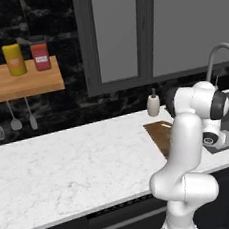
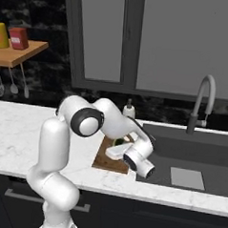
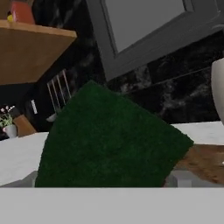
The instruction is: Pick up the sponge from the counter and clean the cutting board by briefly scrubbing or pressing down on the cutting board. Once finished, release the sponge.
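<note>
One sponge (image 3: pixel 109 140) lies on the one cutting board (image 2: pixel 108 161) left of the sink (image 2: pixel 189 161), on the counter (image 1: pixel 67 167); gripper (image 3: pixel 105 179) jaws spread wide around the sponge.

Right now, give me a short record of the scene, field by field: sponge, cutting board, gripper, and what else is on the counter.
sponge: dark green, close in front of the hand camera, over the board
cutting board: brown wood, flat on the counter beside the sink
gripper: open, sponge between its fingers; whether they touch it cannot be told
also on counter: white soap dispenser behind the board
wall shelf: wooden, with jars on it
</note>
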Robot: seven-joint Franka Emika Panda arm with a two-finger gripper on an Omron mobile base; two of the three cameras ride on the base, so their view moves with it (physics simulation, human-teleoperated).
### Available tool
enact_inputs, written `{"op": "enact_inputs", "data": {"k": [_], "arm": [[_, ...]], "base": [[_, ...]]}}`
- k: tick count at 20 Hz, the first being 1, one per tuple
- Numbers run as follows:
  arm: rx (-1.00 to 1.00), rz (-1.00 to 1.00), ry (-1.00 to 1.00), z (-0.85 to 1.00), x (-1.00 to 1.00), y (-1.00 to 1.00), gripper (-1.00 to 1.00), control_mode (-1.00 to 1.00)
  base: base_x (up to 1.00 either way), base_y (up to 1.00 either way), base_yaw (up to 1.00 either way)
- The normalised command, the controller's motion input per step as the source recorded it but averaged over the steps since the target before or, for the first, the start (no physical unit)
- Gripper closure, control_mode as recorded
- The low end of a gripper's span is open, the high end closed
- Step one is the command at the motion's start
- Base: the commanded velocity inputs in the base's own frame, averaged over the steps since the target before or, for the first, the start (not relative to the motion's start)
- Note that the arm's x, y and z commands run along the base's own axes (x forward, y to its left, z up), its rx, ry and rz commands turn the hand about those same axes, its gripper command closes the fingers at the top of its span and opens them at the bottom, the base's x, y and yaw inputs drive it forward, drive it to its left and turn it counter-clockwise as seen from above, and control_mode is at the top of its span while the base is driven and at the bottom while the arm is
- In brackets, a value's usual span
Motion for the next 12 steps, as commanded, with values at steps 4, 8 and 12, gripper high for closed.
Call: {"op": "enact_inputs", "data": {"k": [4,8,12], "arm": [[-0.31,-0.15,-0.09,-0.87,0.46,0.61,-1.0,-1.0],[-0.36,-0.24,-0.16,-1.0,0.51,0.52,-1.0,-1.0],[-0.29,-0.32,-0.13,-1.0,0.8,0.52,-1.0,-1.0]], "base": [[0.0,0.0,0.0],[0.0,0.0,0.0],[0.0,0.0,0.0]]}}
